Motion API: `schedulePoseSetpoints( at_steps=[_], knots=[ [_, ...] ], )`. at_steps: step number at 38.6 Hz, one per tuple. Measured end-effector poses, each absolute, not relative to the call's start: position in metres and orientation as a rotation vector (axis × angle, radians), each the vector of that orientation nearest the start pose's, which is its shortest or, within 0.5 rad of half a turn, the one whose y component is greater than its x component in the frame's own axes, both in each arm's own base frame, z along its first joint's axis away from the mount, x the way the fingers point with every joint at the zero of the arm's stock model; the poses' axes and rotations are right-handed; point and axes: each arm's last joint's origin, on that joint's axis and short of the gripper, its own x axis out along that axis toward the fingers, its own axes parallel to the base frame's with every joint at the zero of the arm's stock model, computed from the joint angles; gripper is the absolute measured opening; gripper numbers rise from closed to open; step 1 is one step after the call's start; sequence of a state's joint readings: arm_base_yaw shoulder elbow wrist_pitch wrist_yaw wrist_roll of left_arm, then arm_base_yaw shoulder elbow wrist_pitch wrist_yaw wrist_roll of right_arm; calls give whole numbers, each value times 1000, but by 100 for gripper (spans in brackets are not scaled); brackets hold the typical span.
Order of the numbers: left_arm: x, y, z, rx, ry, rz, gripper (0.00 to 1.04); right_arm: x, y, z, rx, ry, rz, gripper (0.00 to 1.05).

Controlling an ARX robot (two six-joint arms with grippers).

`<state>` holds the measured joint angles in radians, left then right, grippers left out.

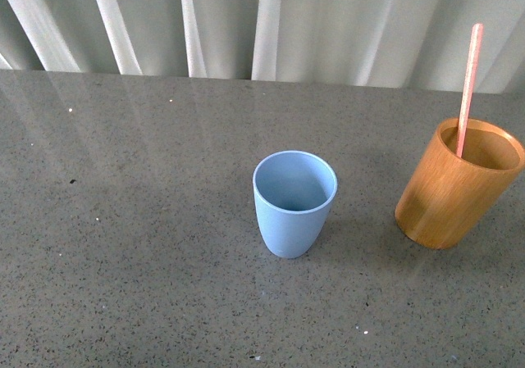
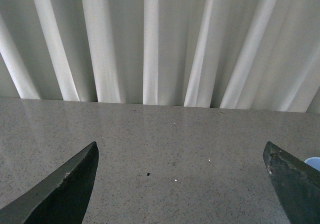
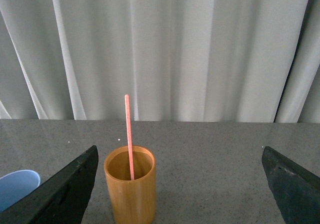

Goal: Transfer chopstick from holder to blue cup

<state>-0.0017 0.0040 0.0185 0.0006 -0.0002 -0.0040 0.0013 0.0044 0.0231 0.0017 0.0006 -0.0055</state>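
A pale pink-red chopstick point(image 1: 469, 85) stands in the orange-brown wooden holder point(image 1: 455, 192) at the right of the table. The light blue cup point(image 1: 294, 204) stands empty at the table's middle. Neither arm shows in the front view. In the right wrist view the holder point(image 3: 130, 194) with the chopstick point(image 3: 128, 134) stands ahead of my open right gripper point(image 3: 180, 184), nearer its left finger, and the cup's rim point(image 3: 15, 186) shows at the edge. My left gripper point(image 2: 182, 179) is open over bare table; a sliver of the cup point(image 2: 314, 162) shows beside one finger.
The table is a grey speckled stone top point(image 1: 131, 220). White pleated curtains point(image 1: 262, 24) hang along its far edge. Bare table lies to the left of the cup and between the cup and the holder.
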Motion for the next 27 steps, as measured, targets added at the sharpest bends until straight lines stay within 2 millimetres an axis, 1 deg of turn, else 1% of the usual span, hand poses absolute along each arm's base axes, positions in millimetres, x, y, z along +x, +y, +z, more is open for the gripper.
schedulePoseSetpoints(
  at_steps=[12, 13, 15, 17, 19, 27],
  knots=[
    [97, 0, 170, -4, -15, -2, 98, 97, 0, 171, -6, -20, 1, 95],
    [97, 0, 170, -4, -15, -2, 98, 97, 0, 170, -7, 13, -16, 95],
    [97, 0, 170, -4, -15, -2, 98, 100, -2, 168, -26, 178, -53, 95],
    [97, 0, 170, -4, -15, -2, 98, 108, -5, 167, -35, 265, -55, 95],
    [97, 0, 170, -4, -16, -2, 98, 114, -7, 168, -47, 286, -46, 95],
    [97, 0, 170, -4, -16, -2, 98, 158, -9, 177, -83, 226, 45, 95]
  ],
)
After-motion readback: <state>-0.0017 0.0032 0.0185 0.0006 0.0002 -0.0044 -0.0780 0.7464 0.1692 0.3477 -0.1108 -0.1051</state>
